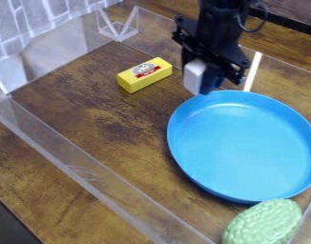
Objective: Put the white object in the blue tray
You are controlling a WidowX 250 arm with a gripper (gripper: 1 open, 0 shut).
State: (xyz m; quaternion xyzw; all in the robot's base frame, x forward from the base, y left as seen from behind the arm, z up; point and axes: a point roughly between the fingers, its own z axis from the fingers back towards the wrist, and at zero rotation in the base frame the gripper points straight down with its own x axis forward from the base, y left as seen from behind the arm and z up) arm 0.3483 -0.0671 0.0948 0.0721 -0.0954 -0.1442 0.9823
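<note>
The black gripper (200,76) hangs from the top of the view, pointing steeply down, shut on the white object (196,75), a small pale block held between its fingers. It hovers just above the upper left rim of the blue tray (247,145), a large round bright blue dish that fills the right half of the table. The block's right side is hidden by the fingers.
A yellow block with a red and white label (144,73) lies left of the gripper on the dark wooden table. A green bumpy oval (262,225) sits at the bottom right past the tray's rim. Clear plastic walls (69,162) border the table on the left and front.
</note>
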